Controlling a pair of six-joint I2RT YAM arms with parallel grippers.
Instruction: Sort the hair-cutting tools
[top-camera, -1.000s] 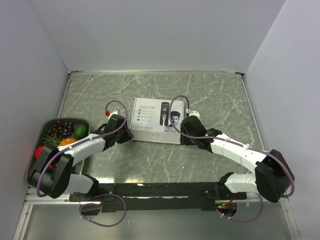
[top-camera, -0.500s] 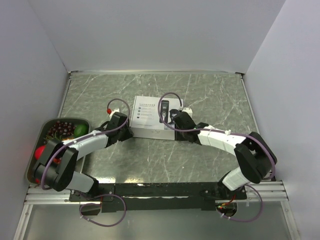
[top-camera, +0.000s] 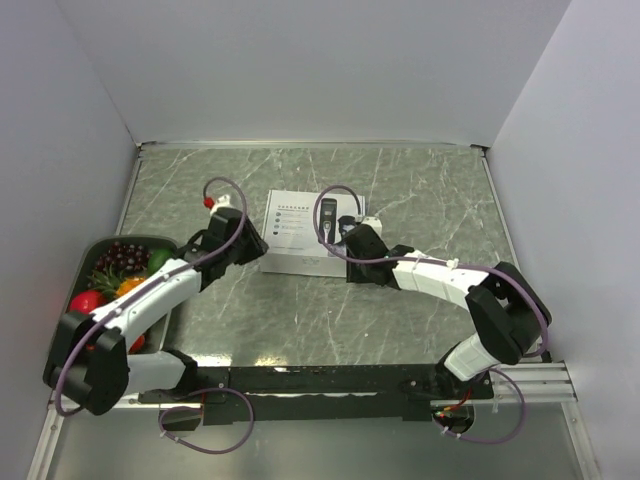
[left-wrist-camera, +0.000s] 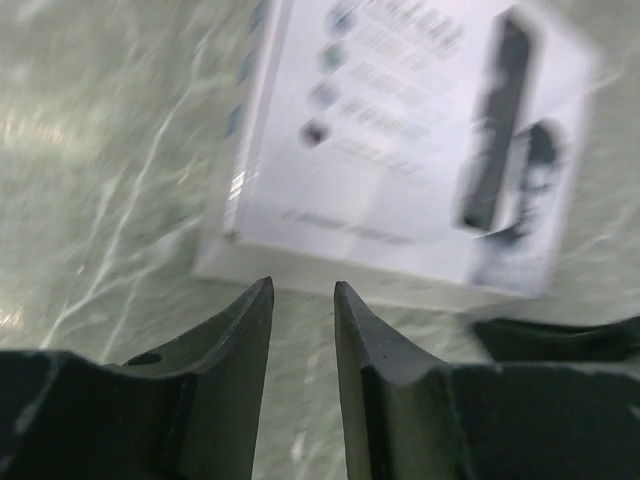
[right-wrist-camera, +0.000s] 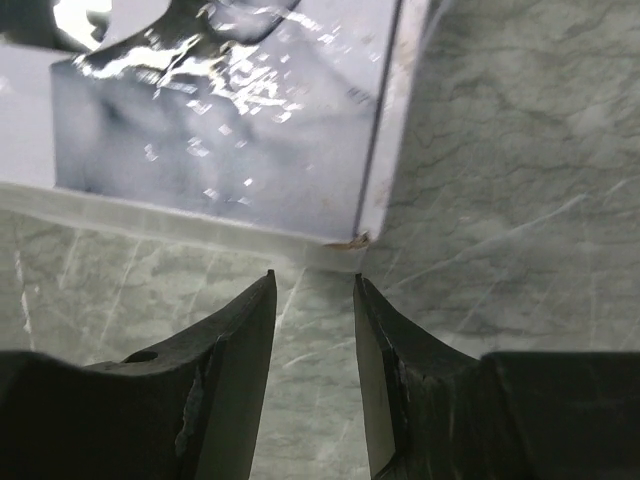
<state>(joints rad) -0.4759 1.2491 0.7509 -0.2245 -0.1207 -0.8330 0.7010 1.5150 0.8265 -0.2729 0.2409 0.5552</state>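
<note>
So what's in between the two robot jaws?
Only the white box, along its near edge, resting on the marble table. The top view shows it best.

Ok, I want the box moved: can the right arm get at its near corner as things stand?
Probably yes: its fingers sit slightly apart just short of that box corner, with only bare table between.
</note>
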